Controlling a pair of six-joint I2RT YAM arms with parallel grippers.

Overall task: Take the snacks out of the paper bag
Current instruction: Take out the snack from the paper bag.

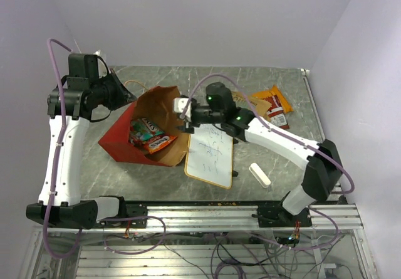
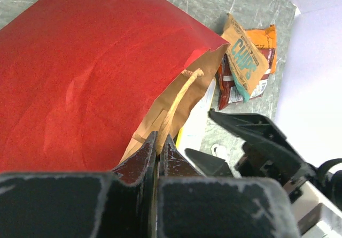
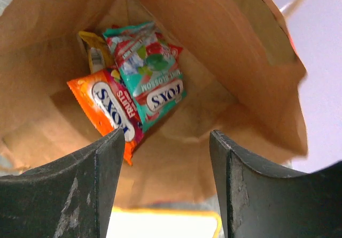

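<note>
The paper bag (image 1: 119,140), red outside and brown inside, lies on its side with its mouth open to the right. Inside it are a teal packet (image 1: 145,128) and an orange packet (image 1: 160,143). The right wrist view looks into the bag (image 3: 224,51) and shows the teal packet (image 3: 149,72), the orange packet (image 3: 109,109) and a yellow one (image 3: 95,53) behind them. My left gripper (image 1: 125,95) is shut on the bag's paper handle and holds it up. My right gripper (image 1: 183,117) is open and empty at the bag's mouth (image 3: 166,141). Other snacks (image 1: 272,105) lie outside the bag at the back right.
A wood-framed whiteboard (image 1: 210,157) lies just right of the bag's mouth, under my right arm. A white eraser block (image 1: 259,174) lies to its right. In the left wrist view the outside packets (image 2: 243,59) lie beyond the bag (image 2: 80,72).
</note>
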